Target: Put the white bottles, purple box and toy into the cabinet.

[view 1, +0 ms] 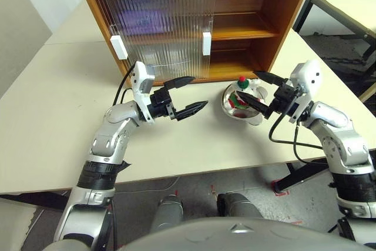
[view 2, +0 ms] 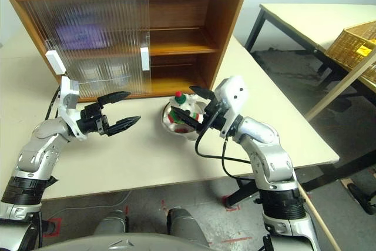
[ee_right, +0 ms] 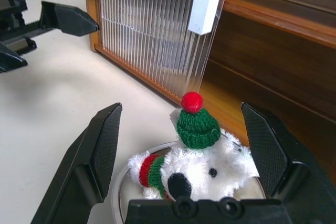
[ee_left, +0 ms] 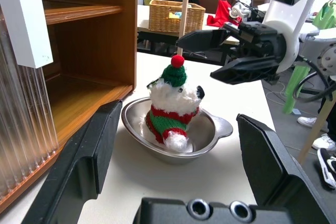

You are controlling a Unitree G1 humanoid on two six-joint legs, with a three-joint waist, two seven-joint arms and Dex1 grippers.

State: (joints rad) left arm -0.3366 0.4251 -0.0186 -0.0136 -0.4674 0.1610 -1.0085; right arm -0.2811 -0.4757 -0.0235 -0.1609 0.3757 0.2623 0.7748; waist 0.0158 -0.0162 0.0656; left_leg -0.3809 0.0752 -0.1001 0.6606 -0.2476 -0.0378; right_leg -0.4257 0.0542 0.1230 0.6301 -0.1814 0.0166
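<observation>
Toy [view 1: 241,93] pickup in hand: toy sits in steel bowl [view 1: 256,116] at centre right, right gripper [view 1: 257,90] spread astride it, left gripper [view 1: 187,94] spread, idle; next, close, lift toward cabinet [view 1: 247,27].

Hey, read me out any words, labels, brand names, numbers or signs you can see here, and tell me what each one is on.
None can be read.
The cabinet, its white handles and the steel bowl carry no print.
The toy carries no tag or lettering.
A purple shape behind the ribbed doors is too blurred to read.
The wicker basket holds things too small to read.
</observation>
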